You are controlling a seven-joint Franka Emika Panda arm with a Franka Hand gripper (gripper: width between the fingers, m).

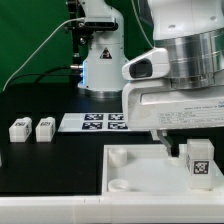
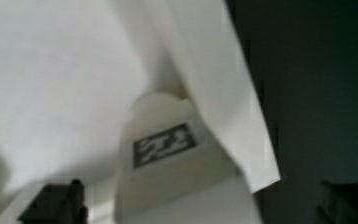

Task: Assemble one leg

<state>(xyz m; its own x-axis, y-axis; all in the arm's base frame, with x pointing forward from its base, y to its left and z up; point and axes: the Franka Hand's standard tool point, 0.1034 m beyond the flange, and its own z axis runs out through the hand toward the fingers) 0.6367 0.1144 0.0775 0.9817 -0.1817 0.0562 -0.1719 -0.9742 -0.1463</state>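
One leg (image 1: 199,163), a small white block with a black-and-white tag, stands upright on the large white panel (image 1: 130,185) near the exterior view's right edge. My gripper (image 1: 178,143) hangs just above and beside it. One dark fingertip (image 1: 166,142) shows to the leg's left. In the wrist view the tagged leg (image 2: 163,146) lies between my two dark fingertips (image 2: 59,203), with a gap on each side. The gripper (image 2: 202,208) is open and holds nothing. The white panel (image 2: 69,70) fills much of that view.
Two more white legs (image 1: 20,128) (image 1: 45,127) lie on the black table at the exterior view's left. The marker board (image 1: 100,122) lies flat behind the panel. A white robot base (image 1: 100,60) stands at the back. The panel has a round socket (image 1: 120,156) at its corner.
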